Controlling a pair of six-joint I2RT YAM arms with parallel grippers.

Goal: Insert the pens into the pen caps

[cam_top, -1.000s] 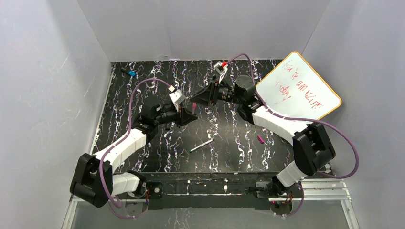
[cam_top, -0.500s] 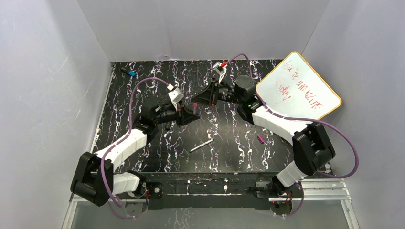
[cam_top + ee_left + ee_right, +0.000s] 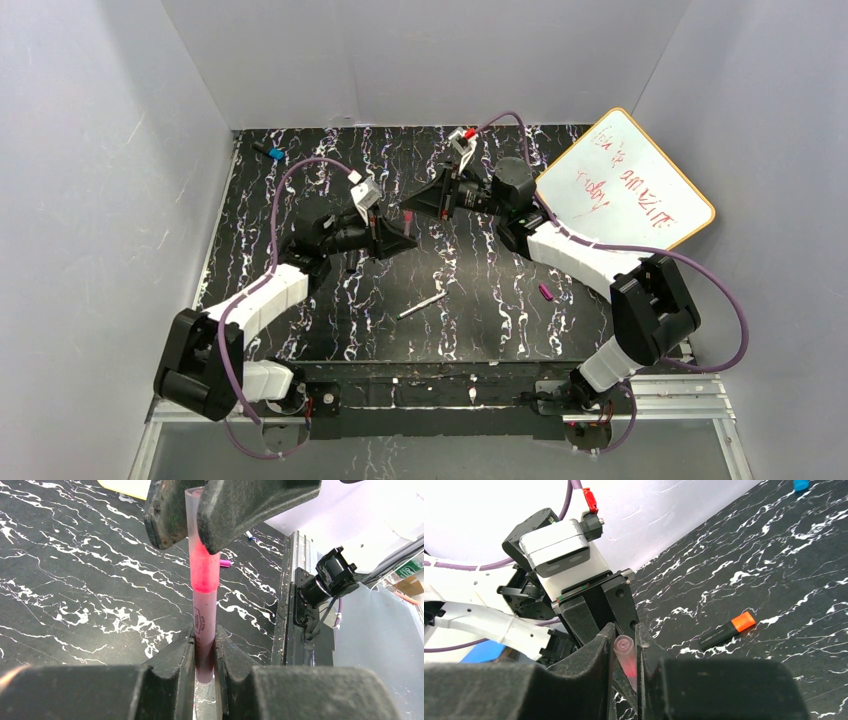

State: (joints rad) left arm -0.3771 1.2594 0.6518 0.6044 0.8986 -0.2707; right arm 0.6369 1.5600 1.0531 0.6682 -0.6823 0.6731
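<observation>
My robot lab test cell: plain white walls box in a black marbled table, w/ alu rail & scribbled whiteboard.

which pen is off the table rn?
The pale pink and red plastic marker: held in the air, left hand on its barrel, right hand on the translucent pinkish cap over its tip. The black orange-ended marker and slim white-grey marker lie on the black marbled table.

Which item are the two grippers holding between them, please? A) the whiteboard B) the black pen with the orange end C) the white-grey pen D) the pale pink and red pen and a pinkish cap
D: the left gripper clamps the pale pink and red pen, while the right gripper pinches the pinkish cap on its far end.
</observation>
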